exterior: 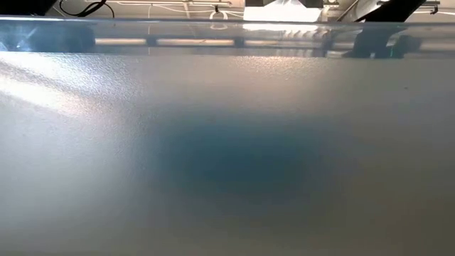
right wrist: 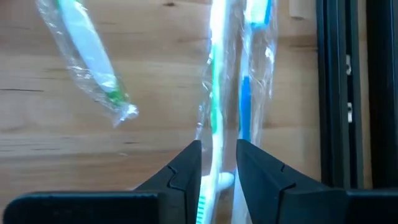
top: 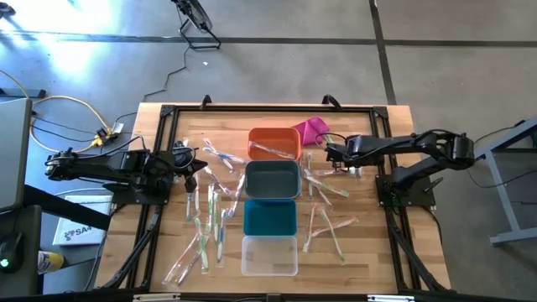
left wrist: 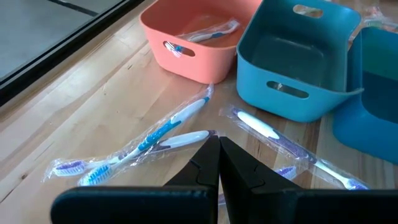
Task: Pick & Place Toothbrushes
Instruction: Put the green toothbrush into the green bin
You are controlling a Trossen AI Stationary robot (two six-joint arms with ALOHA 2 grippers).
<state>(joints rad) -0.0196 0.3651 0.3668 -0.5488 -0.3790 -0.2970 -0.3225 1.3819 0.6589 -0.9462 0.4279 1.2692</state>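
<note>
**High view: right claw straddles a wrapped toothbrush beside the orange bin**

High view shows four bins in a row down the middle of the worktop (top: pixel 126 218): the orange bin (top: pixel 273 143), grey bin (top: pixel 272 179), teal bin (top: pixel 270 218) and clear bin (top: pixel 269 255). One wrapped toothbrush (top: pixel 270 151) lies inside the orange bin. The other toothbrushes (top: pixel 210 220) lie scattered on the wood on both sides of the row.

The right claw (top: pixel 330 152) is near the orange bin and the magenta cloth (top: pixel 311 128). In its wrist view its fingers (right wrist: pixel 186 165) stand partly apart with a green-and-white toothbrush (right wrist: pixel 216 93) between them; whether they grip it cannot be told.

The left claw (top: pixel 191 159) is fully closed and holds nothing, well above the toothbrushes left of the bins.
</note>
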